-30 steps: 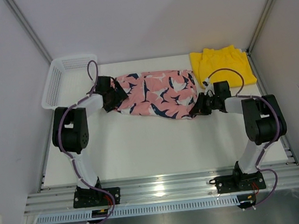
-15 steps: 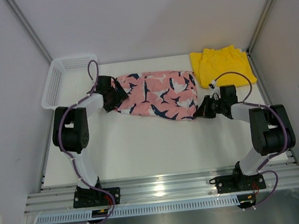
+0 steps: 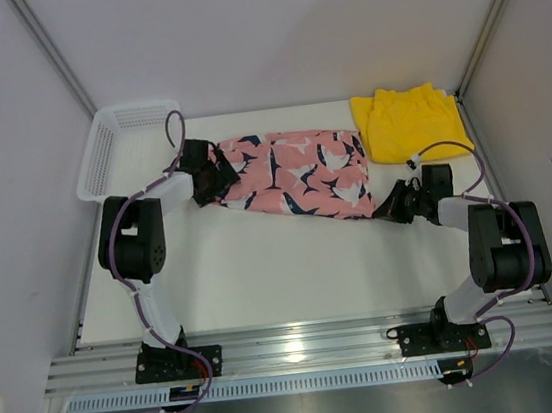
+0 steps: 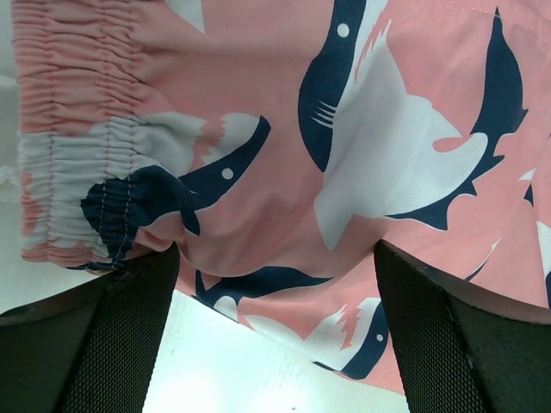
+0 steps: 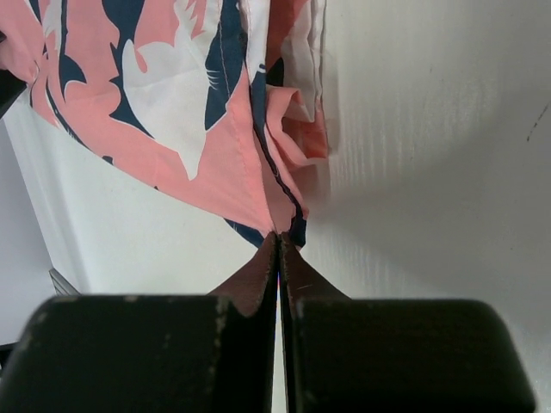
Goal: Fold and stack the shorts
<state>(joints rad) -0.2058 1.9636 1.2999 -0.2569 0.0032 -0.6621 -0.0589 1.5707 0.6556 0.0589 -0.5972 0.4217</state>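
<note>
Pink whale-print shorts [image 3: 297, 174] are being pinched at a hem corner by the right gripper [image 5: 278, 239]; the end nearest the mesh basket [image 3: 117, 145] is being partly covered by the wide-open left gripper [image 3: 218, 177].

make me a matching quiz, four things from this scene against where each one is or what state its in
1 pink shorts
2 yellow shorts
3 basket
4 right gripper

a far right corner
b far left corner
c spread out across the middle
d shut, pinching a printed hem corner

Pairs: 1-c, 2-a, 3-b, 4-d
</note>
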